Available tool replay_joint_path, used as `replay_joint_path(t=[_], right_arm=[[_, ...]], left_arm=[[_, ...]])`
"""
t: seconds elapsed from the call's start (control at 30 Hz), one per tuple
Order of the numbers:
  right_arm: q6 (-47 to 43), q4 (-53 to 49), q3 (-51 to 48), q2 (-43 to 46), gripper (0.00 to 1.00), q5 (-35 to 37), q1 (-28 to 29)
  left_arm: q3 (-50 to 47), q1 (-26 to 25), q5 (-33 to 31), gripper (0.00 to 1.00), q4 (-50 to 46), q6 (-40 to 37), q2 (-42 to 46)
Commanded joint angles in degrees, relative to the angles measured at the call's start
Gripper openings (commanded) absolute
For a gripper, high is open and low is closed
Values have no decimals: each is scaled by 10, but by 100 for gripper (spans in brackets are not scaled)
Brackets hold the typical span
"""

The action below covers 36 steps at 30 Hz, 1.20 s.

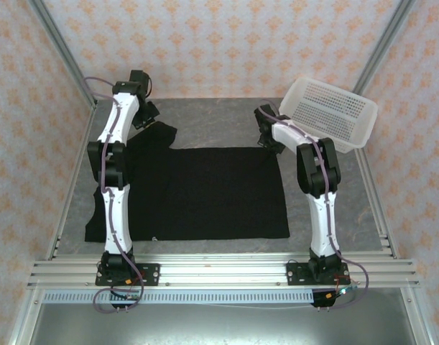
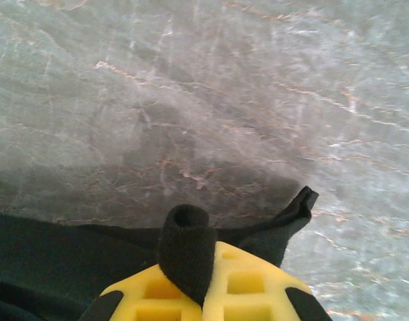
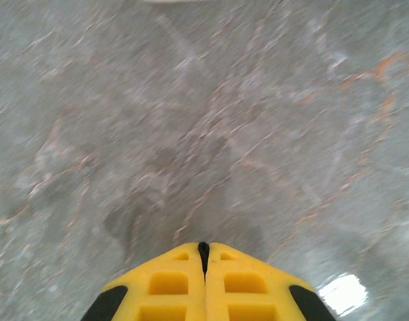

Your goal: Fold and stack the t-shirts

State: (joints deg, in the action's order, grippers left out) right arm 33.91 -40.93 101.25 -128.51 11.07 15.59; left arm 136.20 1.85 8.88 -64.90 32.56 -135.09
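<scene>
Top external shows the black t-shirt flat on the table, left to middle. Its far-left fold is pinched by the left claw; the right claw is pressed together, no cloth showing. Looks soft, limp: grip corners.

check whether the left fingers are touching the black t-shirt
Touching. The left wrist view shows a fold of the black t-shirt pinched between the yellow left fingers.
</scene>
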Motion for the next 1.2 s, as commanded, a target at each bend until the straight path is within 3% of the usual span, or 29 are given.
replay_joint_path(t=[0.0,0.23,0.47,0.87,1.17], right_arm=[[-17,-35,20,43,0,46,-31],[-58,-47,62,27,0,3,-44],[-53,-42,15,67,0,-27,-40],[-58,-21,-146,192,0,-47,-29],[-53,-36,-236,269,0,-27,-29]], left_arm=[[1,-3,25,0,20,-3,35],[13,-3,49,0,41,-1,30],[-27,-8,49,0,20,-24,59],[-359,-14,-73,0,20,-74,352],[-543,-11,-118,0,38,-34,514]])
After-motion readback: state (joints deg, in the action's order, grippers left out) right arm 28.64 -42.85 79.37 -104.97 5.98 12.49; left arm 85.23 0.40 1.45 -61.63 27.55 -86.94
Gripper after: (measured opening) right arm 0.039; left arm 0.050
